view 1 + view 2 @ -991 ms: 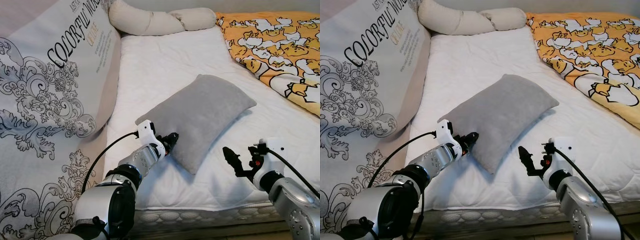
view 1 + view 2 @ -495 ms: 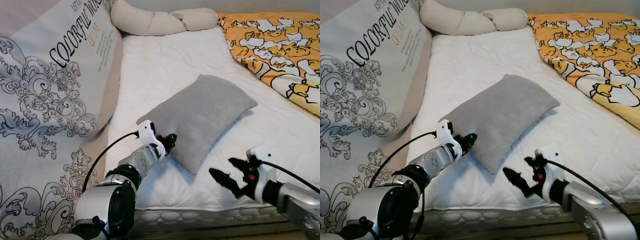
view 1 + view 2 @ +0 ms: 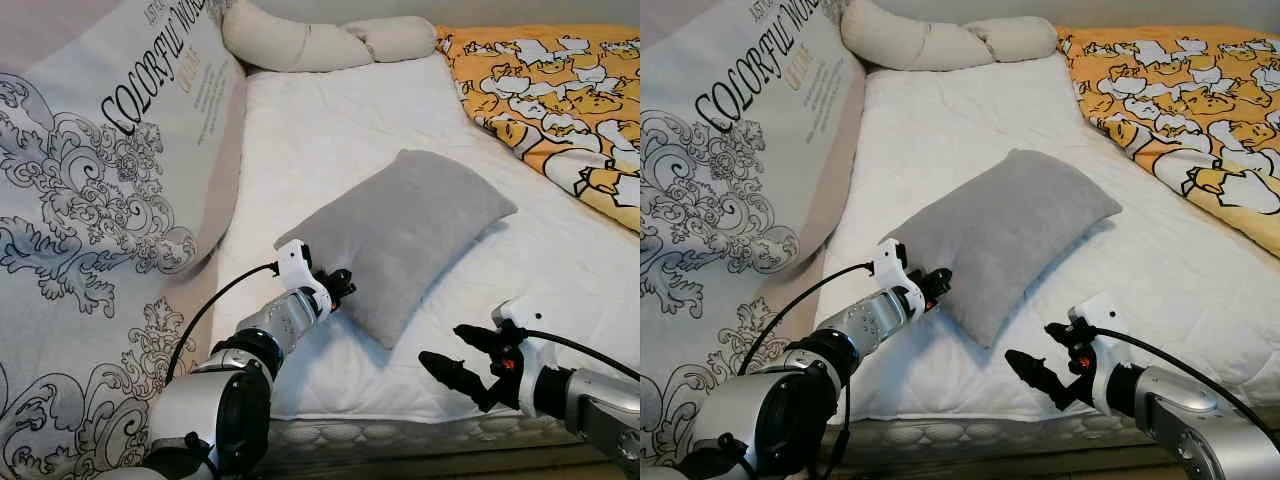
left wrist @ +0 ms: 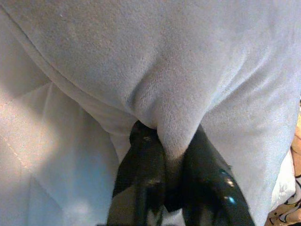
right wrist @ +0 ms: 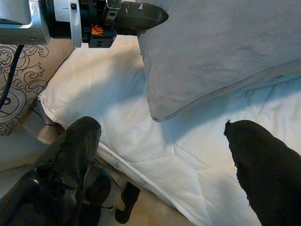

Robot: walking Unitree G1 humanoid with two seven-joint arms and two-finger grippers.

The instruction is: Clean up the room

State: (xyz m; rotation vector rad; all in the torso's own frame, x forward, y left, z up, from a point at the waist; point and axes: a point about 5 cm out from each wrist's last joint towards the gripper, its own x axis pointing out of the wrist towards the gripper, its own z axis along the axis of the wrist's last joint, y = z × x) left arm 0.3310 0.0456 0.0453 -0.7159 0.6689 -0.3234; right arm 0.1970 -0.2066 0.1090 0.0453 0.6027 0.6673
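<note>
The left gripper (image 3: pixel 343 285) pinches only a fold of the grey pillow (image 3: pixel 405 235) — it may slip; the right gripper (image 3: pixel 462 355) waits spread.

This is a bedroom in a home. A bed with a white quilted mattress cover (image 3: pixel 330 130) takes up most of the view, its bare mattress edge (image 3: pixel 400 435) showing at 6 o'clock. A grey pillow (image 3: pixel 410 235) lies at the centre. At 12 o'clock rests a long cream bolster (image 3: pixel 320 40), and at 2 o'clock an orange cartoon-print duvet (image 3: pixel 560 90) is spread. From 9 to 11 o'clock a large cushion with black scrollwork and lettering (image 3: pixel 100 180) leans along the bedside.
</note>
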